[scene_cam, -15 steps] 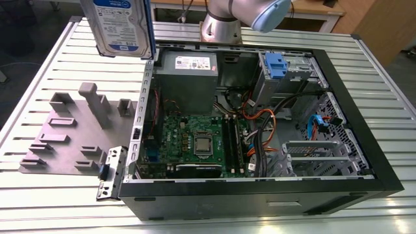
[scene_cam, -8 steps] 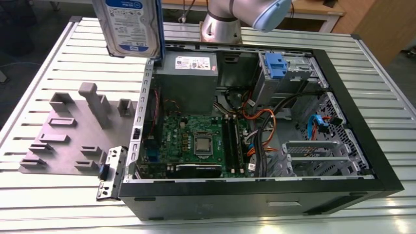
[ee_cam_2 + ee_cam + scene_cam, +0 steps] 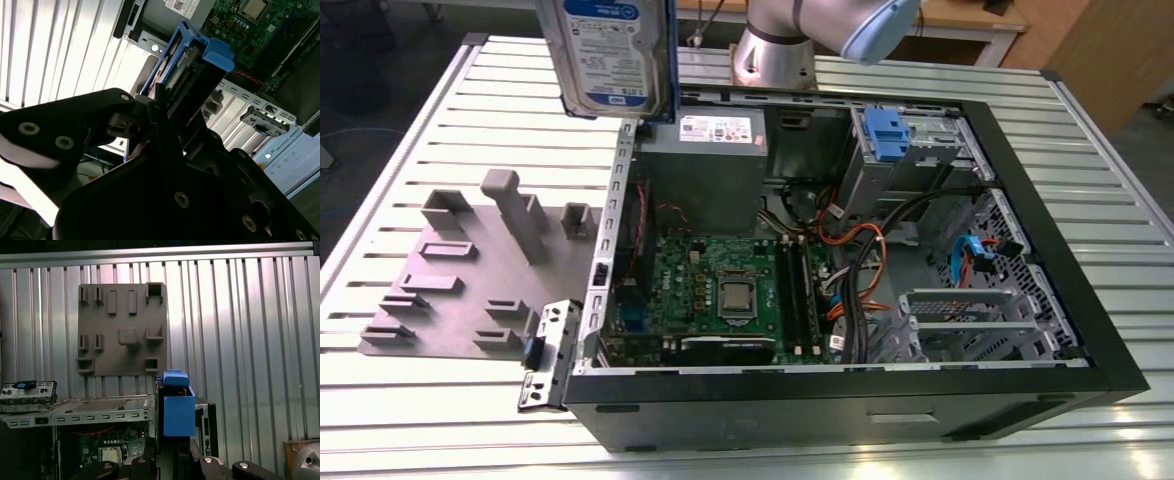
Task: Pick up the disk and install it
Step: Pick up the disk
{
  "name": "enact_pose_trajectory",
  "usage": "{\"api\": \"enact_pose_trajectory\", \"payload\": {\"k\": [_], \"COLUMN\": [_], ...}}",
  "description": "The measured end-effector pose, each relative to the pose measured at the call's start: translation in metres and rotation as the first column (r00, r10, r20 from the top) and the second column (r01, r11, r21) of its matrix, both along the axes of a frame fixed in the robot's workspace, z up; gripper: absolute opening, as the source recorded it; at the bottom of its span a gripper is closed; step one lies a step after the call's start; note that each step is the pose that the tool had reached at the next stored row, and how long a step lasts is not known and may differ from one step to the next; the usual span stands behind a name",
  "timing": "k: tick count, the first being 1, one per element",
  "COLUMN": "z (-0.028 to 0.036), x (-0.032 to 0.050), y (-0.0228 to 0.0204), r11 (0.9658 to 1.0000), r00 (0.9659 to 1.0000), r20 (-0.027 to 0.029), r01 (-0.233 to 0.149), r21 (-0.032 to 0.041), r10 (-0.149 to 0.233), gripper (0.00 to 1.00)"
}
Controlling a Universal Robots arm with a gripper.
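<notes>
The disk (image 3: 607,55) hangs upright in the air above the far left corner of the open computer case (image 3: 854,390); it is silver-grey with a white-and-blue label and a blue carrier frame. In the second wrist view my gripper (image 3: 152,107) is shut on the disk (image 3: 187,65), with black fingers (image 3: 107,107) clamped on the drive's near end. In the first wrist view the blue carrier end of the disk (image 3: 178,410) stands out beyond the gripper body (image 3: 175,465), over the case's edge.
The case lies open on a slatted metal table (image 3: 454,420). Inside are a motherboard (image 3: 720,290), a grey power-supply box (image 3: 707,160), cables and a metal cage with a blue latch (image 3: 894,135). A grey fixture plate (image 3: 467,280) lies at the exterior view's left.
</notes>
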State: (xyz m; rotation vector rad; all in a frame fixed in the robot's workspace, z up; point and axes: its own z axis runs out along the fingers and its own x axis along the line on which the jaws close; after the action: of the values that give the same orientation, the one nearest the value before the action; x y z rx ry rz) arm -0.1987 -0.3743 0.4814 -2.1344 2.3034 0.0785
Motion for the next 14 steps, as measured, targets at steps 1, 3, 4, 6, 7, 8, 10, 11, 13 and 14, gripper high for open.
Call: {"api": "enact_pose_trajectory", "payload": {"k": [1,3,4,6,7,8,10,11,13,14], "z": [0.0,0.0,0.0,0.0,0.0,0.0,0.0,0.0,0.0,0.0], "x": [0.0024,0.0074,0.0099,0.0148,0.0173,0.0198,0.0249,0.0274,0.0324,0.0348], "y": [0.0,0.0,0.0,0.0,0.0,0.0,0.0,0.0,0.0,0.0], "r11": [1.0,1.0,1.0,1.0,1.0,1.0,1.0,1.0,1.0,1.0], "r00": [1.0,1.0,1.0,1.0,1.0,1.0,1.0,1.0,1.0,1.0], "r20": [0.0,0.0,0.0,0.0,0.0,0.0,-0.0001,0.0,-0.0001,-0.0002], "r01": [0.0,0.0,0.0,0.0,0.0,0.0,0.0,0.0,0.0,0.0], "r21": [0.0,0.0,0.0,0.0001,0.0001,0.0,0.0,0.0,-0.0001,0.0], "r10": [0.0,0.0,0.0,0.0,0.0,0.0,0.0,0.0,0.0,0.0], "gripper": [0.35,0.35,0.35,0.35,0.35,0.35,0.35,0.35,0.35,0.35]}}
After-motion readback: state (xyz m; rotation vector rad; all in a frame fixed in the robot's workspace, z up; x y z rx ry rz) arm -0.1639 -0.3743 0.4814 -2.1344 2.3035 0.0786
